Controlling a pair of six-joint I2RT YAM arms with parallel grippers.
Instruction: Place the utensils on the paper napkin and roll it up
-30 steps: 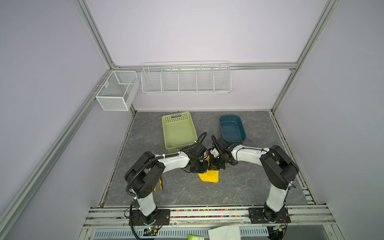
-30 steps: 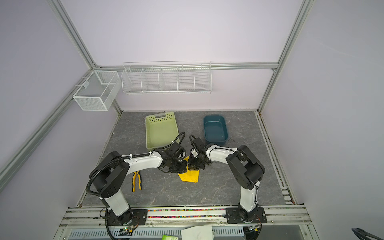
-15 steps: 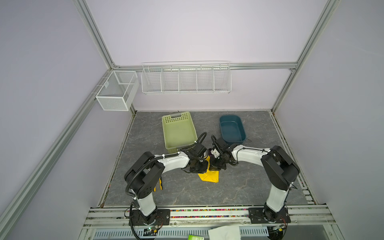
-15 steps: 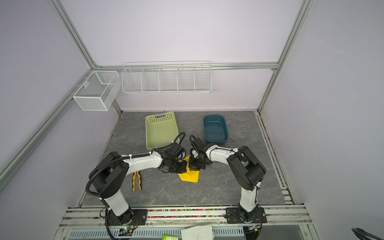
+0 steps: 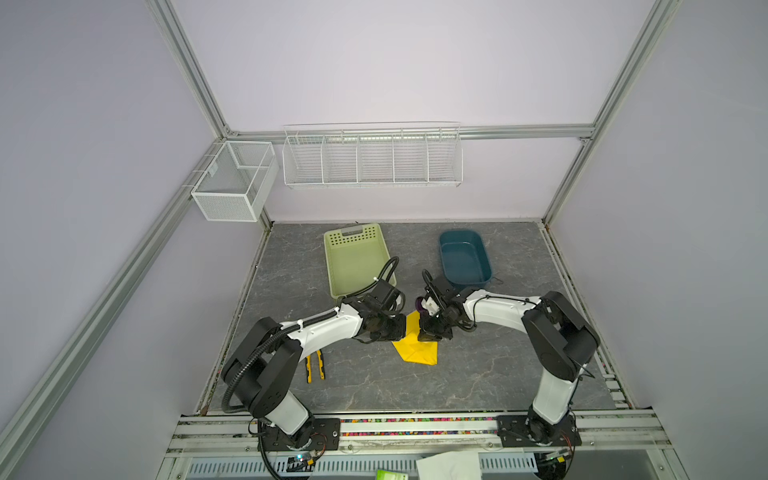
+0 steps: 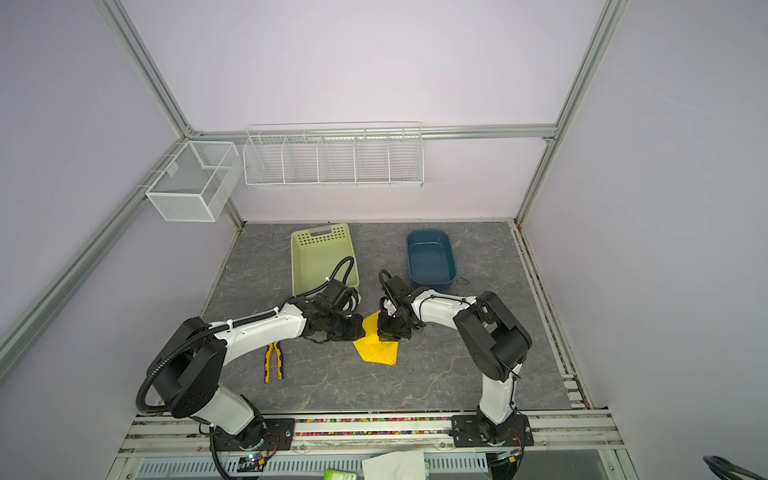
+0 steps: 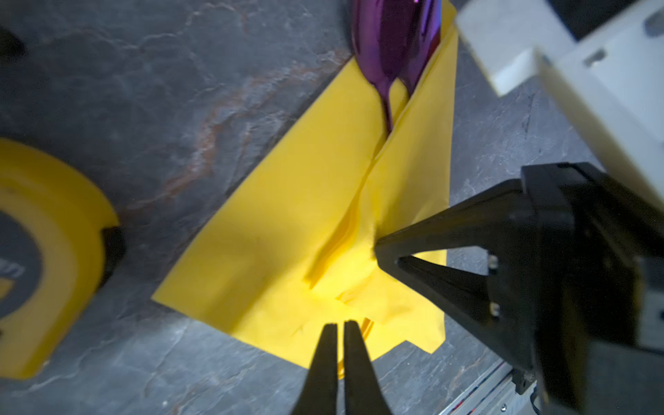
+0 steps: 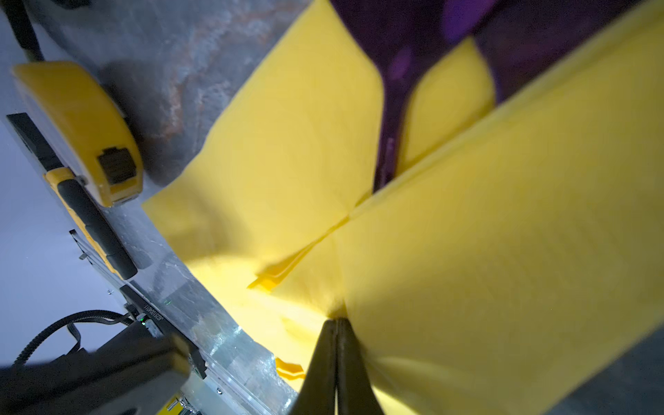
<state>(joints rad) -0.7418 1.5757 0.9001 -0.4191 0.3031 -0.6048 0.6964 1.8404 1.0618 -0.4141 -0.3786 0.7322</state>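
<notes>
change: left arm drawn back to the left; right arm and napkin [image 7: 305, 215] placed about as a second ago.
left gripper [image 7: 337, 325]: low, reaching inward; tips a slit apart at napkin edge, grip unclear.
napkin: between both grippers, folded over utensils [image 7: 388, 43]; purple heads stick out.
right gripper [image 8: 337, 321]: low, pinching napkin fold tight.
table [image 5: 457, 374]: grey slate; tape measure [image 7: 46, 251] near left gripper; lilac walls.

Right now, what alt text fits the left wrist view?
A yellow napkin lies folded over purple utensils on a grey table, pinched by the right pincer. The left pincer hovers barely parted; a tape measure sits aside.
</notes>
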